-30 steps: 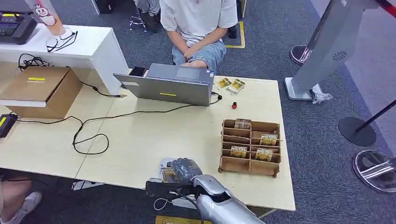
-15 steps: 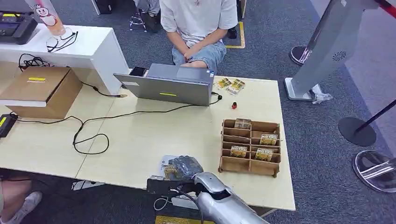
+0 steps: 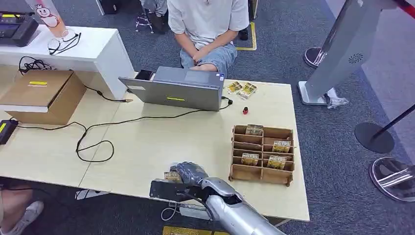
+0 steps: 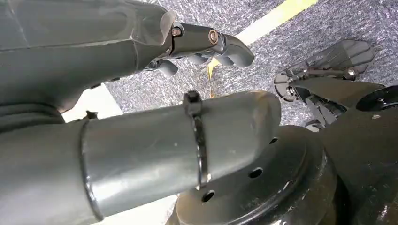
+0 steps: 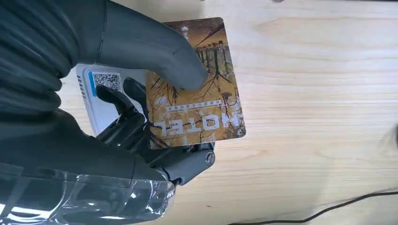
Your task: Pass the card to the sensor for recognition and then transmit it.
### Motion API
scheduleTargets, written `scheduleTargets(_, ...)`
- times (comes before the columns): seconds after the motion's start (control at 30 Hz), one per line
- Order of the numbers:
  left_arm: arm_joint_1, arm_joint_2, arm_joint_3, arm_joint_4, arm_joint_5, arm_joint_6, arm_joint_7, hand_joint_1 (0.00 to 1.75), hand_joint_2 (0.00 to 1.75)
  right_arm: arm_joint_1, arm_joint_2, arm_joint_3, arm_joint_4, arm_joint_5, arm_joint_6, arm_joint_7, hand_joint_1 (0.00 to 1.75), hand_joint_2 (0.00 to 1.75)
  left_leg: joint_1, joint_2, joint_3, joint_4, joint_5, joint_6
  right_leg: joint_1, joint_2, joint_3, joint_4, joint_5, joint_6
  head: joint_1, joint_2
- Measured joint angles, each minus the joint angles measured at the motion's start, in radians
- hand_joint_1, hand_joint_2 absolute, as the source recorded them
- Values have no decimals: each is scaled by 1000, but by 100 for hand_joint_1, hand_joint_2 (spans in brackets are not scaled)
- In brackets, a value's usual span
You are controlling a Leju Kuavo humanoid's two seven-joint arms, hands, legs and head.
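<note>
One card [image 5: 195, 89], printed with autumn trees and the word HOTEL, is being pinched by the right hand [image 3: 192, 174], the grey thumb pressing on its face and the darker fingers [image 5: 129, 119] supporting it from beneath. The hand is holding the card over the near edge of the table [image 3: 161, 142], just above a white sensor [image 5: 101, 101] bearing a square code label. A wooden organizer [image 3: 263, 154] containing more cards is standing just beside it. The left hand [image 4: 206, 44] is hanging over carpet, fingers stretched out and holding nothing.
</note>
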Motion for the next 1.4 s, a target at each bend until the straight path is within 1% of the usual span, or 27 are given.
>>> scheduleTargets(0.13, 0, 1, -3, 0, 4, 0, 0, 0, 0, 1, -8, -6, -41, -37, 29, -6, 175, 175, 0, 0, 0, 0, 0, 0, 0, 0, 0, 0, 0, 0, 0, 0)
scheduleTargets(0.23, 0, 1, -8, 0, 9, 0, -3, 0, 0, 1, -14, -6, -71, -57, 36, -7, 175, 175, 0, 0, 0, 0, 0, 0, 0, 0, 0, 0, 0, 0, 0, 0)
scheduleTargets(0.47, 0, 1, -16, 0, 10, 1, -4, 0, 0, 2, -24, -6, -103, -57, 37, -9, 175, 175, 0, 0, 0, 0, 0, 0, 0, 0, 0, 0, 0, 0, 0, 0)
scheduleTargets(0.6, 0, 1, -17, 0, 16, 8, -6, 0, 0, 1, -24, -6, -104, -52, -7, -7, 175, 175, 0, 0, 0, 0, 0, 0, 0, 0, 0, 0, 0, 0, 0, 0)
scheduleTargets(0.67, 0, 0, -17, 0, 19, 9, -6, 0, 0, -1, -22, -6, -101, -48, -36, 8, 175, 175, 0, 0, 0, 0, 0, 0, 0, 0, 0, 0, 0, 0, 0, 0)
scheduleTargets(0.83, 0, -1, -18, 0, 22, 10, -2, 0, 0, -9, -14, -6, -78, -32, -76, 25, 175, 175, 0, 0, 0, 0, 0, 0, 0, 0, 0, 0, 0, 0, 0, 0)
scheduleTargets(0.9, 0, -1, -20, 0, 24, 10, 2, 0, 0, -16, -3, -6, -47, -17, -110, 34, 175, 175, 0, 0, 0, 0, 0, 0, 0, 0, 0, 0, 0, 0, 0, 0)
scheduleTargets(1.1, -4, -1, -25, 0, 26, 9, 14, 0, 0, -35, 29, -5, 66, 0, -177, 51, 175, 175, 0, 0, 0, 0, 0, 0, 0, 0, 0, 0, 0, 0, 0, 0)
scheduleTargets(1.23, -8, -2, -35, -1, 32, 9, 16, 0, 0, -51, 45, -5, 129, 9, -199, 59, 175, 175, 0, 0, 0, 0, 0, 0, 0, 0, 0, 0, 0, 0, 0, 0)
scheduleTargets(1.4, -8, -2, -41, -1, 42, 9, 18, 0, 0, -61, 56, -5, 178, 39, -221, 76, 175, 175, 0, 0, 0, 0, 0, 0, 0, 0, 0, 0, 0, 0, 0, 0)
